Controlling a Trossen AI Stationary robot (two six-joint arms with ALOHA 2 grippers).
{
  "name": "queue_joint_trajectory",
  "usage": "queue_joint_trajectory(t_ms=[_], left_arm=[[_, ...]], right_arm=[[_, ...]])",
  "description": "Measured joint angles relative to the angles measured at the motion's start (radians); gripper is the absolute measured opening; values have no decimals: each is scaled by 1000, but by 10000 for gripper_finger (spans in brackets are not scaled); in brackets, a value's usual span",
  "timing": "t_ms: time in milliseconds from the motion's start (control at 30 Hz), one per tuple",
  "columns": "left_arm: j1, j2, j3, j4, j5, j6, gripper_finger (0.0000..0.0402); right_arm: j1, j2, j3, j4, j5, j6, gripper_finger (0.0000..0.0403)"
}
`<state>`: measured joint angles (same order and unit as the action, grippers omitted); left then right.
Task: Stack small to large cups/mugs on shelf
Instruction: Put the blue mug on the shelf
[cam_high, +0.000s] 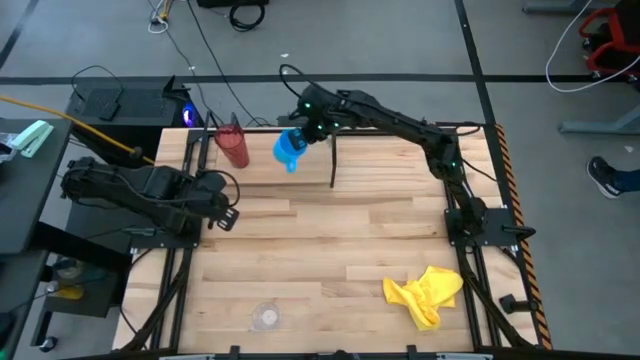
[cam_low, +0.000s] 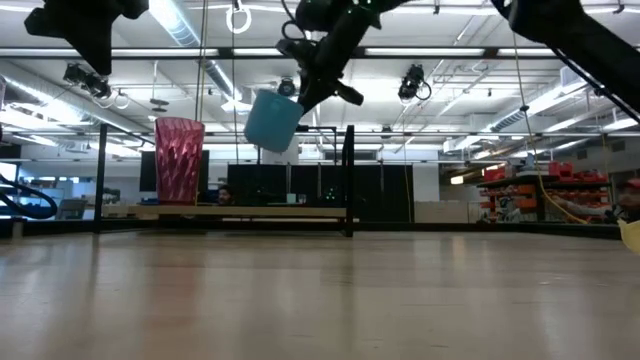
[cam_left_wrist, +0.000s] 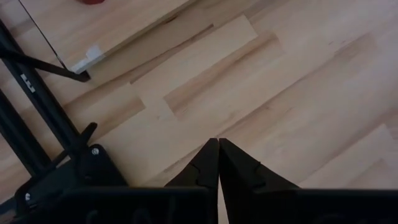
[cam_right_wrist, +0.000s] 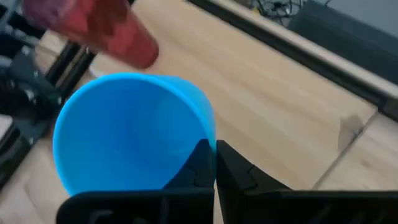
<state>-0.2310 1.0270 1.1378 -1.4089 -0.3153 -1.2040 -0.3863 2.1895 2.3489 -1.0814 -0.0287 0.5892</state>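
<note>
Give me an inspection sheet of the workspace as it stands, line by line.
Surface: pale wooden table, mostly bare.
Job's things: red tumbler upright on the wooden shelf; blue cup held tilted in the air beside the tumbler; small clear cup at the table's near edge, far from the shelf.
Clutter: yellow cloth crumpled near the right front corner.
Grippers: right hand shut on the blue cup's rim; left hand shut and empty, over the table's left side.
Cables: loose cables on the floor behind the table.
Surroundings: a person's shoe at the far right; open workshop room behind.
</note>
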Motion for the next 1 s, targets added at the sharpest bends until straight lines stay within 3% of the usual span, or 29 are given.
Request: queue_joint_trajectory(t_ms=[167, 800, 1000], left_arm=[[-10, -1, 0, 0, -4, -24, 16], [-10, 0, 0, 36, -34, -50, 16], [-6, 0, 0, 60, -93, -50, 10]], right_arm=[[-9, 31, 1, 75, -4, 38, 2], [4, 84, 0, 94, 35, 21, 2], [-1, 84, 0, 100, 37, 36, 2]])
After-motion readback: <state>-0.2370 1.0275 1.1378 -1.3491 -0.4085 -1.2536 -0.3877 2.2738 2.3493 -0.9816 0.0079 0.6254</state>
